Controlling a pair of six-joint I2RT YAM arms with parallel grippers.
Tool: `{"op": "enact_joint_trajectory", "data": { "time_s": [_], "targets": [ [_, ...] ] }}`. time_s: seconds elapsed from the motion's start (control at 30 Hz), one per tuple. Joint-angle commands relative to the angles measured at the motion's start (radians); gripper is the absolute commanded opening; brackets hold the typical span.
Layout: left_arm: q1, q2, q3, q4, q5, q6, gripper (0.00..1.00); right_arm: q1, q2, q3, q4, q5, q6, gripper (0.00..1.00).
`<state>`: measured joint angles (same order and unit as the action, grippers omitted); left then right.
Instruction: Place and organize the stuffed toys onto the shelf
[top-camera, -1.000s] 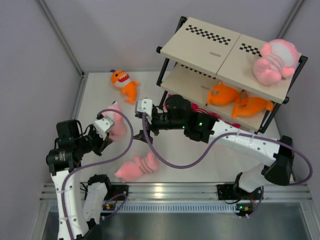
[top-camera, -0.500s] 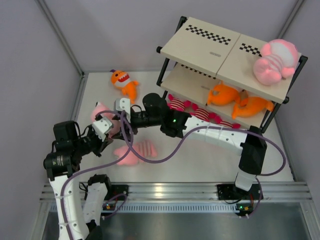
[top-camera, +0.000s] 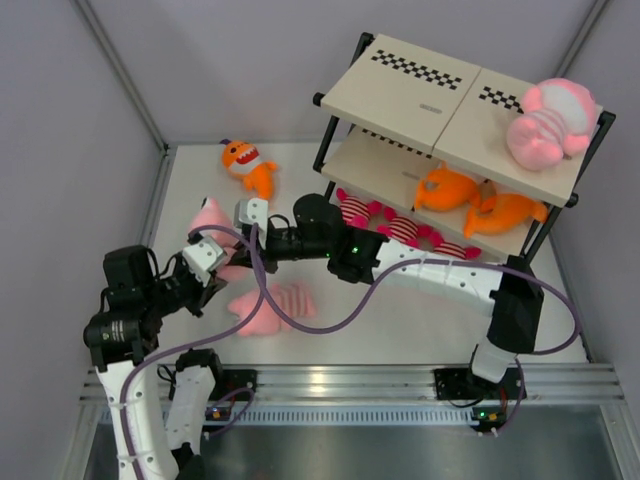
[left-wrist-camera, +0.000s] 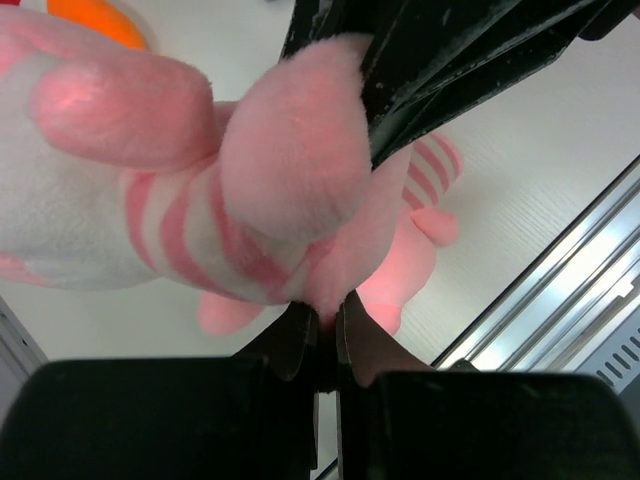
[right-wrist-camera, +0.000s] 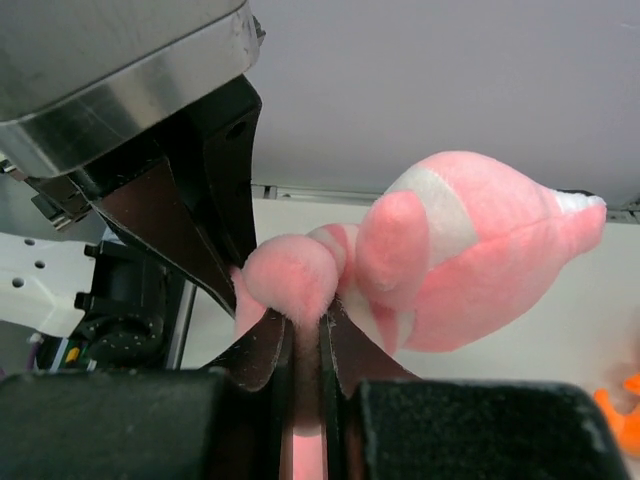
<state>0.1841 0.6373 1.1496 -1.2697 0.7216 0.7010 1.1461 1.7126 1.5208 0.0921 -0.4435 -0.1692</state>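
Observation:
Both grippers hold one pale-pink striped stuffed toy (top-camera: 211, 222) above the table's left side. My left gripper (left-wrist-camera: 322, 308) is shut on a fold of it from the side. My right gripper (right-wrist-camera: 306, 322) is shut on a round pink limb of the same toy (right-wrist-camera: 470, 255), with its black fingers (left-wrist-camera: 450, 60) right next to the left ones. A second pink striped toy (top-camera: 270, 306) lies on the table below. An orange fish (top-camera: 248, 165) lies at the back left. The shelf (top-camera: 410, 80) carries a pink toy (top-camera: 545, 125) on top, two orange fish (top-camera: 447, 188) on the middle board and magenta striped toys (top-camera: 400, 228) at the bottom.
The right arm's purple cable (top-camera: 330, 322) loops over the table and the lying pink toy. A metal rail (top-camera: 350, 380) runs along the near edge. Grey walls close in on the left and back. The shelf's black post (top-camera: 322, 150) stands close behind the right arm.
My right arm swung left to the toy held by the left gripper and shut on its limb. The pink toy on the table slid slightly towards the back.

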Motion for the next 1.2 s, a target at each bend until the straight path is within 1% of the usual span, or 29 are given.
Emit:
{"op": "enact_joint_trajectory", "data": {
  "time_s": [0.0,0.1,0.13,0.17,0.23,0.3,0.33,0.37,0.4,0.43,0.47,0.57,0.6,0.67,0.7,0.73,0.77,0.8,0.9,0.93,1.03,1.17],
  "targets": [
    [-0.002,-0.005,0.055,0.041,0.015,-0.015,0.02,0.018,-0.073,-0.037,0.055,0.063,0.037,0.0],
    [0.0,-0.014,0.056,0.043,-0.001,-0.027,0.12,0.017,-0.085,-0.06,0.066,0.101,0.06,0.0],
    [0.0,-0.017,0.062,0.043,-0.004,-0.031,0.16,0.017,-0.09,-0.065,0.067,0.109,0.063,0.0],
    [0.0,-0.016,0.065,0.043,-0.007,-0.034,0.23,0.017,-0.094,-0.073,0.072,0.117,0.066,0.0],
    [0.0,-0.016,0.079,0.043,-0.02,-0.043,0.3,0.017,-0.11,-0.092,0.083,0.141,0.068,0.0],
    [-0.002,-0.021,0.087,0.043,-0.031,-0.054,0.34,0.015,-0.128,-0.109,0.081,0.158,0.066,0.0],
    [-0.002,-0.022,0.088,0.044,-0.034,-0.058,0.38,0.014,-0.134,-0.114,0.078,0.172,0.063,0.0],
    [-0.002,-0.025,0.09,0.041,-0.036,-0.063,0.48,0.012,-0.145,-0.12,0.074,0.181,0.06,0.0],
    [-0.002,-0.031,0.096,0.041,-0.042,-0.073,0.53,0.01,-0.165,-0.129,0.063,0.192,0.054,0.0],
    [-0.002,-0.034,0.102,0.04,-0.066,-0.08,0.57,0.007,-0.177,-0.132,0.057,0.219,0.044,0.0],
    [0.0,-0.037,0.108,0.041,-0.083,-0.089,0.63,0.006,-0.189,-0.131,0.046,0.235,0.039,0.0],
    [0.0,-0.039,0.142,0.044,-0.177,-0.116,0.71,0.001,-0.229,-0.082,-0.032,0.307,-0.012,0.0],
    [0.0,-0.037,0.159,0.043,-0.198,-0.145,0.74,0.0,-0.249,-0.036,-0.054,0.331,-0.027,0.0],
    [-0.002,-0.036,0.176,0.043,-0.252,-0.178,0.77,-0.003,-0.268,0.01,-0.089,0.42,-0.065,0.0],
    [-0.002,-0.036,0.183,0.041,-0.264,-0.202,0.79,-0.014,-0.284,0.05,-0.089,0.437,-0.075,0.0],
    [0.0,-0.036,0.197,0.04,-0.28,-0.213,0.81,-0.022,-0.292,0.071,-0.089,0.507,-0.082,0.0],
    [0.0,-0.037,0.203,0.043,-0.295,-0.227,0.82,-0.032,-0.298,0.096,-0.078,0.532,-0.085,0.0],
    [-0.002,-0.036,0.208,0.04,-0.3,-0.232,0.82,-0.057,-0.304,0.151,-0.074,0.552,-0.09,0.0],
    [-0.002,-0.039,0.2,0.041,-0.297,-0.239,0.83,-0.095,-0.318,0.244,-0.043,0.65,-0.131,0.0],
    [-0.002,-0.039,0.197,0.041,-0.294,-0.238,0.83,-0.106,-0.324,0.254,-0.02,0.722,-0.153,0.0],
    [-0.002,-0.045,0.177,0.041,-0.284,-0.239,0.83,-0.164,-0.355,0.263,0.049,0.843,-0.17,0.0],
    [-0.002,-0.047,0.164,0.04,-0.277,-0.236,0.83,-0.293,-0.376,0.269,-0.009,0.908,-0.161,0.0]
  ]
}}
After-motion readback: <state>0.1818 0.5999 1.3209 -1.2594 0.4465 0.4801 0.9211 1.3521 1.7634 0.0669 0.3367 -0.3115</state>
